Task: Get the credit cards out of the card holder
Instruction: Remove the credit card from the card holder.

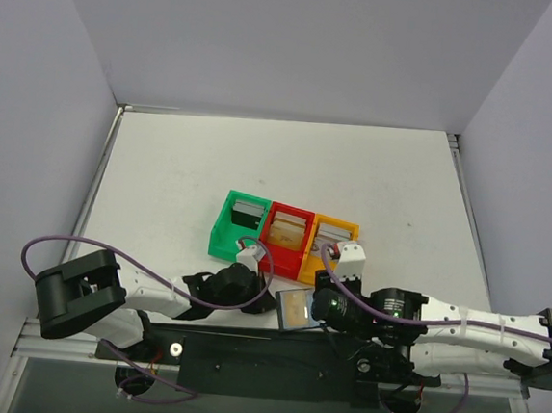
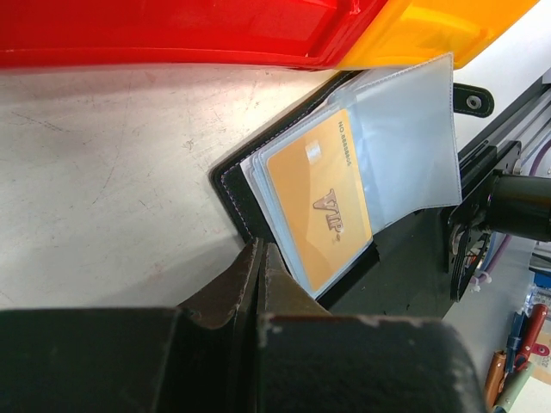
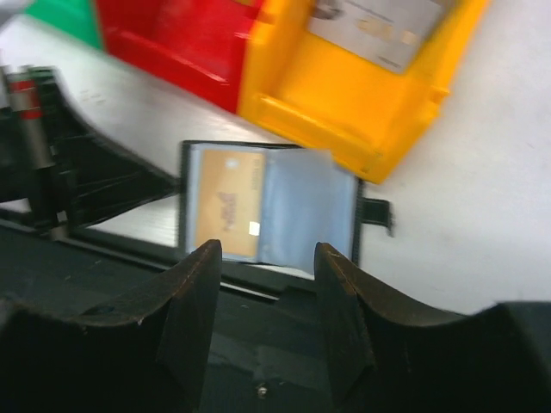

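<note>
Behind pinched left jaws, one hidden corner of the card holder (image 2: pixel 231 185).

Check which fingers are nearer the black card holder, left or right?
Left. The left fingers, shut, appear to pinch a corner of the card holder; the right fingers are open, well above it.

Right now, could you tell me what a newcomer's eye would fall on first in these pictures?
The bright three-bin tray, green, red and orange, sits mid-table with cards lying in its bins. In front of it, at the table's near edge, an open black card holder shows a gold card in its clear sleeves. The left tool pinches its edge and the right tool hangs open above it.
</note>
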Robot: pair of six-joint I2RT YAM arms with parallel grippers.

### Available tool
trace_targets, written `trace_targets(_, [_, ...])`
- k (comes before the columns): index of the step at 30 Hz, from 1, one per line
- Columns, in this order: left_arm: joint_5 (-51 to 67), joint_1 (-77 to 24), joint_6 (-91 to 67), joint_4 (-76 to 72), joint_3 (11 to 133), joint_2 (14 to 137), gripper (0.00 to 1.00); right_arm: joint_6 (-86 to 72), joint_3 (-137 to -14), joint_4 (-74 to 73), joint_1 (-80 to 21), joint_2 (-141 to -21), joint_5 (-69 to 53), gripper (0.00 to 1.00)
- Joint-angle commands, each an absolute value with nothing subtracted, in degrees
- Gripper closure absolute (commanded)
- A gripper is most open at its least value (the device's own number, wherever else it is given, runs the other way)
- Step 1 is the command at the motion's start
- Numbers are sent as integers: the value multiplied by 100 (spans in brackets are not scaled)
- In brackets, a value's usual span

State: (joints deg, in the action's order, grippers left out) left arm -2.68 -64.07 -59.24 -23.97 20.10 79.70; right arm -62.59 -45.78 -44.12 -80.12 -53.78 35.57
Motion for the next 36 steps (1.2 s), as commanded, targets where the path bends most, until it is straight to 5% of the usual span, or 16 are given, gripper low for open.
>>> trace_targets(1, [-351, -6425, -5818, -2434, 2004, 7910, 100, -5046, -4825, -3246, -8191, -5913, 3070, 59])
trace_targets(7, [-334, -6425, -5810, -2443, 1986, 7866, 100, -5071, -4221, -2315, -7876, -6442, 2419, 69])
trace_targets(18, [-316, -6425, -5818, -2505, 1986, 7857, 100, -5141, -2427, -422, -6962, -6021, 1012, 65])
trace_targets(36, [-290, -6434, -5766, -2531, 2258, 7733, 100, -5282, -1899, -79, -6539, -5528, 756, 63])
